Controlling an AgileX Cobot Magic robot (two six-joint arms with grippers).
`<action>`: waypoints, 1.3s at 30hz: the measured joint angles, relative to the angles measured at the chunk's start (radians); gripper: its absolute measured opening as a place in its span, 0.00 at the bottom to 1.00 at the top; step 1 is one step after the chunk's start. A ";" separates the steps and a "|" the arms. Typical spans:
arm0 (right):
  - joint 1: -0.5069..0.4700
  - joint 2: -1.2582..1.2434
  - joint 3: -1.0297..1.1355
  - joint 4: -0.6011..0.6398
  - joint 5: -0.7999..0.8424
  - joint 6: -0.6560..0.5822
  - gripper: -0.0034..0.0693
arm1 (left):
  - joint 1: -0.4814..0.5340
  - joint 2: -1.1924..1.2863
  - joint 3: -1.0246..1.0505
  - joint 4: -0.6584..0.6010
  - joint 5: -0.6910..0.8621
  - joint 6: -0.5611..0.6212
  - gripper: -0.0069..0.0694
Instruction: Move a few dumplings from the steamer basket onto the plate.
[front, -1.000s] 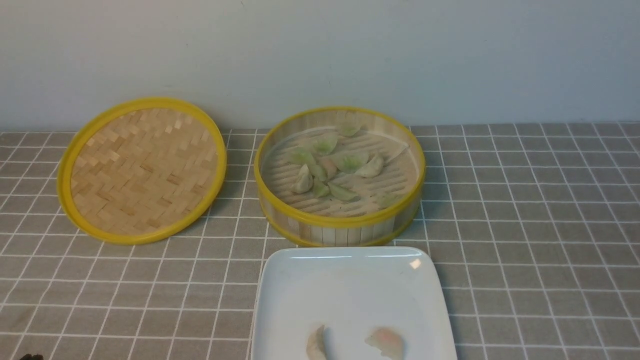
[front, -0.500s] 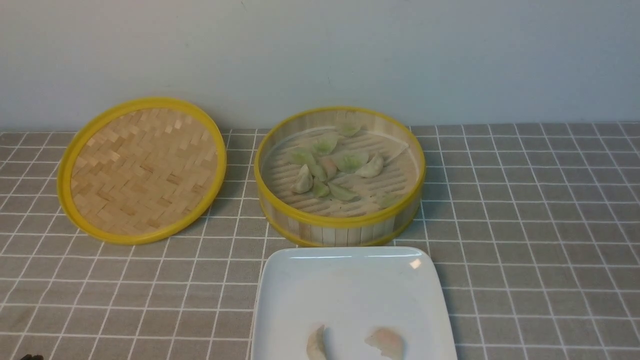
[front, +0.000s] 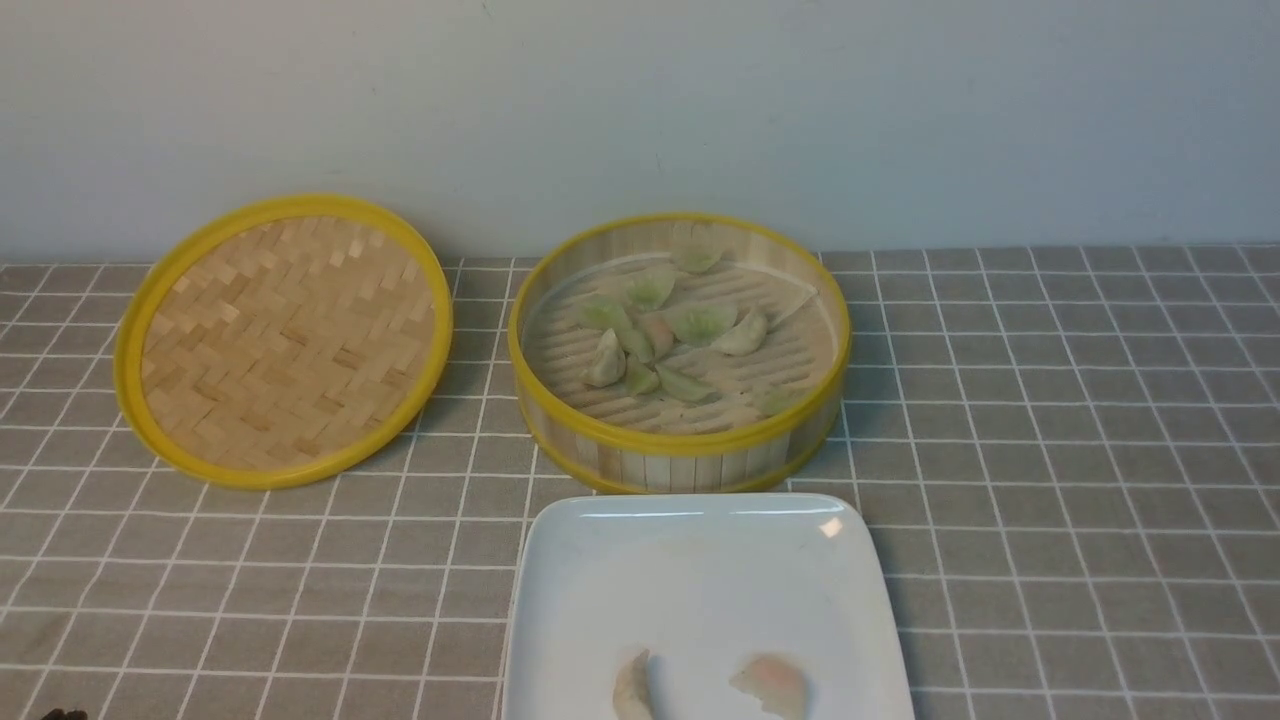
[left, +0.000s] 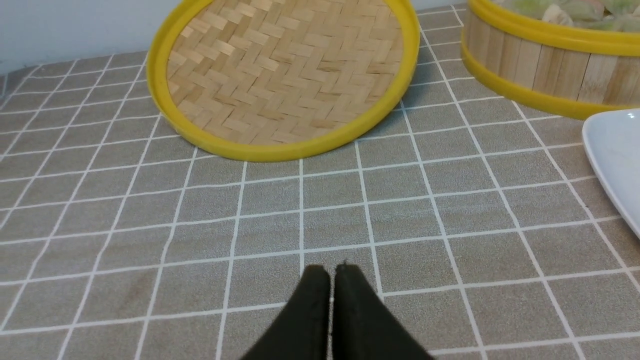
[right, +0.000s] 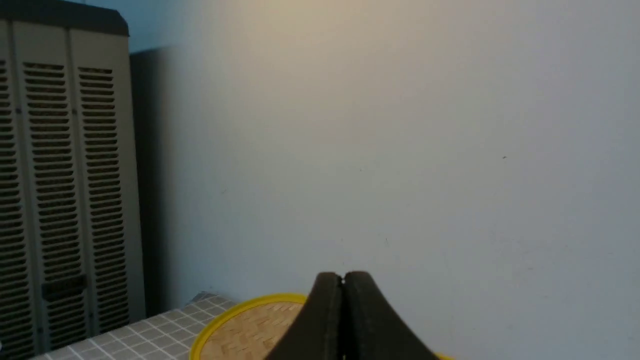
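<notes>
The left gripper (left: 332, 272) and the right gripper (right: 343, 280) are both closed and hold nothing. Most dumplings (front: 660, 335) lie in the steamer basket (front: 680, 450); two lie on the plate (front: 700, 560). No writing is readable.

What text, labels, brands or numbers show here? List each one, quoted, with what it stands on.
None can be read in any view.
The steamer basket, the woven lid, the plate, the checked cloth, the wall and the louvred cabinet all carry no lettering.
</notes>
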 joint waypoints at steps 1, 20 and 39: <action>-0.008 0.000 0.027 -0.001 -0.009 -0.005 0.03 | 0.000 0.000 0.000 0.000 0.000 0.000 0.08; -0.679 0.004 0.614 0.007 -0.148 0.000 0.03 | 0.000 0.000 0.000 0.000 0.000 0.006 0.08; -0.680 0.004 0.614 0.015 -0.158 0.000 0.03 | 0.000 0.000 0.000 0.000 0.000 0.006 0.08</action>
